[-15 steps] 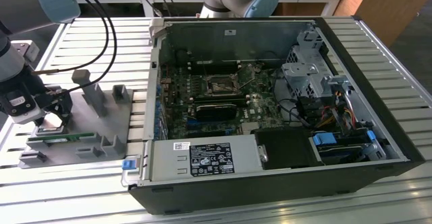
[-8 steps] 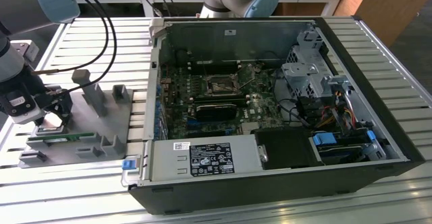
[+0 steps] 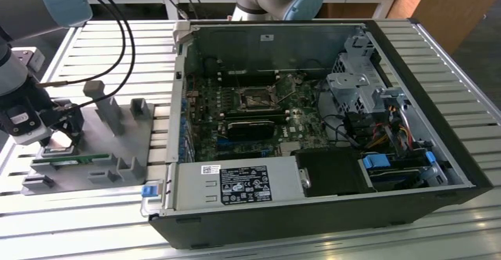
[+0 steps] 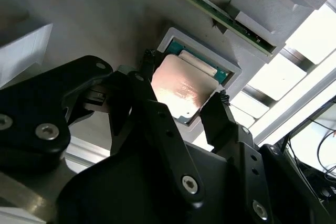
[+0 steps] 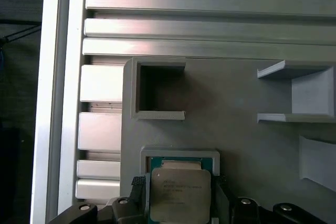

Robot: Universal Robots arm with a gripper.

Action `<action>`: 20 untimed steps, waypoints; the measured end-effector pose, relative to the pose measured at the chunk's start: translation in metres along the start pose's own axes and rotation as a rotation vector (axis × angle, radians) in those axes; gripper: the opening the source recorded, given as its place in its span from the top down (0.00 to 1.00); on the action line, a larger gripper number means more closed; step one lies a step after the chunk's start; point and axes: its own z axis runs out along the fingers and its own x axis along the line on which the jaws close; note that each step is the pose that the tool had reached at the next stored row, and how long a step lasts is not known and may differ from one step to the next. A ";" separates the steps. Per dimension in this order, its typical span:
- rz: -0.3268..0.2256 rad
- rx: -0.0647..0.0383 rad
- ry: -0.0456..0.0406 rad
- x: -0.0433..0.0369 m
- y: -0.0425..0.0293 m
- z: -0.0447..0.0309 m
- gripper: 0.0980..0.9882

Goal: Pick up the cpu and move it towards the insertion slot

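Tool (image 4: 182,83) is at the exterior view's left, down over the grey plastic fixture plate (image 3: 109,148) on the slatted aluminium bench (image 3: 102,213). It is set narrow: black fingers (image 4: 227,125) sit against two opposite edges of the small flat square silvery-metal cpu (image 4: 181,92), so it reads as clamped on the chip.

The cpu (image 5: 180,191) lies flat with its metal top up, inside the square grey plastic recess (image 5: 181,153). Its edges are parallel to the recess walls. It is square, so it has no long axis. A green rim shows around the lid. Can't tell whether it is off the recess floor.

The long narrow green memory stick (image 3: 74,159) is just beside the recess on the same plate.

The insertion slot (image 3: 256,98) is a dark square socket in a shiny metal bracket, on the board inside the open black computer case (image 3: 313,219). It is well apart from the tool, toward the exterior view's right.
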 end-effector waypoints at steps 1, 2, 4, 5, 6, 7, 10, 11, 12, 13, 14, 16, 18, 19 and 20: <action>0.000 0.000 0.0000 0.0000 0.0000 0.0000 0.41; 0.000 0.000 0.0001 0.0000 0.0000 0.0000 0.41; 0.000 0.000 -0.0001 0.0000 0.0000 -0.0006 0.50; 0.000 0.000 0.0001 0.0001 0.0001 -0.0024 0.50; 0.000 0.000 0.0001 0.0001 0.0002 -0.0044 0.50; 0.000 0.000 0.0000 0.0001 0.0003 -0.0064 0.50; 0.000 0.000 -0.0001 0.0001 0.0006 -0.0120 0.50; 0.000 0.000 -0.0001 0.0001 0.0006 -0.0136 0.50; 0.000 0.000 -0.0001 0.0002 0.0007 -0.0151 0.50; 0.000 0.000 0.0000 0.0002 0.0007 -0.0163 0.50; 0.000 0.000 0.0001 0.0002 0.0008 -0.0176 0.50; 0.000 -0.001 0.0003 0.0002 0.0009 -0.0200 0.50; 0.000 -0.001 0.0002 0.0002 0.0010 -0.0212 0.50; 0.000 -0.001 0.0000 0.0001 0.0010 -0.0213 0.50; 0.000 -0.001 0.0004 0.0002 0.0010 -0.0220 0.50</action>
